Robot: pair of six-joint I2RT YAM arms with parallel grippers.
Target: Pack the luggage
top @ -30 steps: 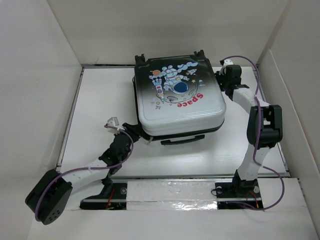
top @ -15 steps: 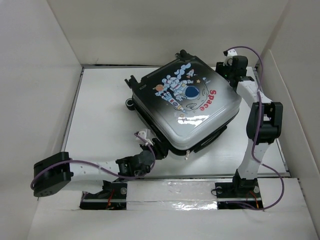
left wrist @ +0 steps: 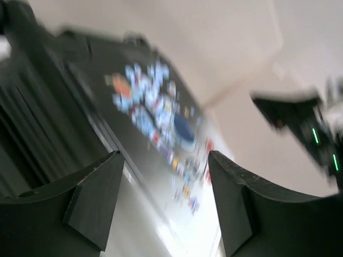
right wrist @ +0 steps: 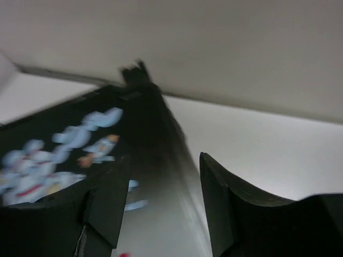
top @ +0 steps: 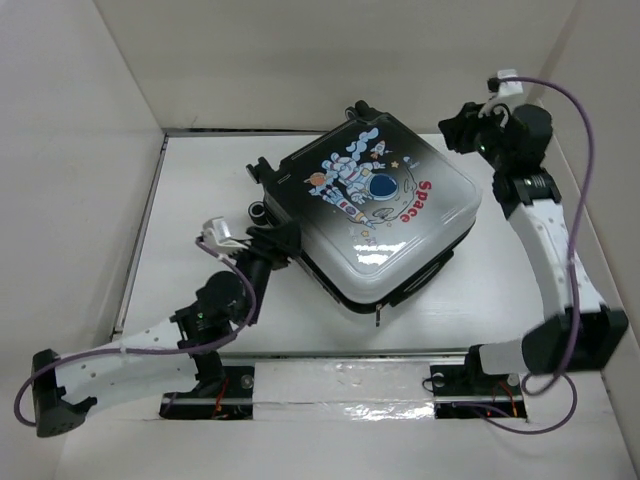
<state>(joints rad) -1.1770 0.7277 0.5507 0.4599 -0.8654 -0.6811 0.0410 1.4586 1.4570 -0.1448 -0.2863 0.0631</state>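
- Left pincer (left wrist: 166, 155): jaws wide, nothing between them; closed luggage (top: 370, 215) lies flat on the tabletop (top: 200, 200) just ahead.
- Right pincer (right wrist: 164, 158): jaws partly open, empty; luggage corner just ahead.

Luggage (top: 375, 215) is lying closed and flat on the white table (top: 200, 290), printed shell facing up, turned so its corners are pointing diagonally. Black wheels (top: 259, 210) are showing at its left end. Left arm (top: 150, 340) is lying stretched from the near-left corner across the table. The left gripper (top: 272, 242) is sitting right at the case's left edge; contact is not resolving from above. Right arm (top: 545, 230) is standing arched along the right side, with the right gripper (top: 456, 128) hanging just beside the far-right corner. Purple cables (top: 570, 110) are looping along both arms.
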